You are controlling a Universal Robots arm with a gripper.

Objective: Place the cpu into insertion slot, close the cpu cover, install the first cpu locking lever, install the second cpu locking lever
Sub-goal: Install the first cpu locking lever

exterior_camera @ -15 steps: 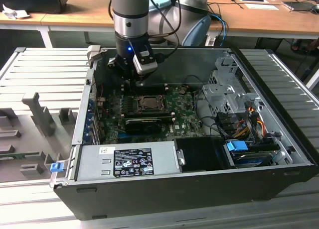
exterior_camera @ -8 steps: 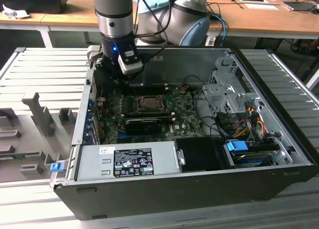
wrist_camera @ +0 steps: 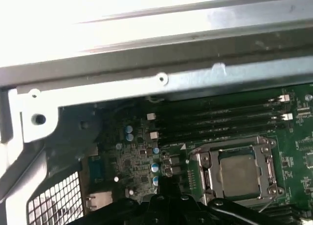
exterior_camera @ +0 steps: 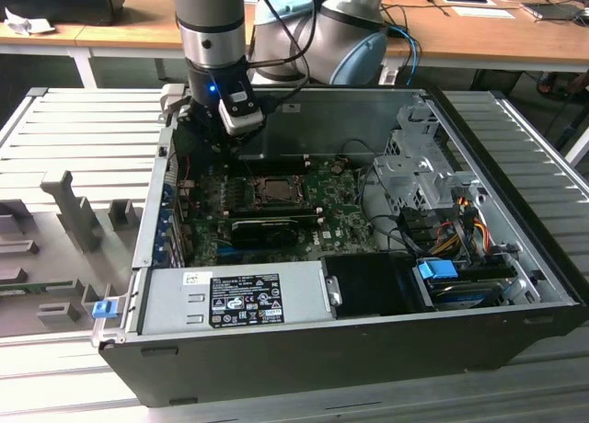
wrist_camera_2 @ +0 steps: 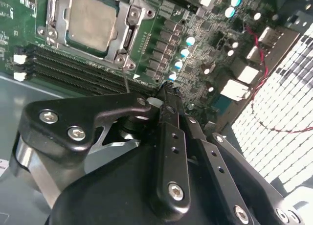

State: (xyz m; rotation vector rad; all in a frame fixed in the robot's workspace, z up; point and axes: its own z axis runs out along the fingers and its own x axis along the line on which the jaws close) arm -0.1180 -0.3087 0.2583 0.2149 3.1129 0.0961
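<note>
— Ribbed grey metal table [exterior_camera: 83, 129], wooden desks [exterior_camera: 479, 37] behind it. What stands on it?

— An open black computer case [exterior_camera: 304, 359] with a green motherboard [exterior_camera: 340, 225] lying flat inside.

— And the square, black-rimmed insertion slot [exterior_camera: 255, 191]?

— About mid-board. The small flat square cpu [wrist_camera_2: 93, 20] with its dull silver-grey metal top lies inside the slot, also seen in the first wrist view [wrist_camera: 239, 175].

— What about the thin silver-grey metal cpu cover [wrist_camera_2: 129, 27]?

— Down flat over the slot, framing the cpu through its cut-out middle.

— The locking levers?

— One thin bare wire lever [wrist_camera_2: 126, 80] sticks out from a corner of the slot, across the long black memory slots [wrist_camera_2: 73, 71] just beside it. I cannot tell whether it is latched.

— Where is the grey robot arm [exterior_camera: 213, 37]?

— Standing upright near the slot, on the side of those memory slots.

— And the black metal gripper [wrist_camera_2: 166, 94]?

— Its tips are drawn together with nothing between them. They hang near the slot, apart from it, close to the free end of the wire lever.

— Anything else close by?

— A long black rectangular card [exterior_camera: 267, 228], just beside the slot on the side away from the arm.
</note>
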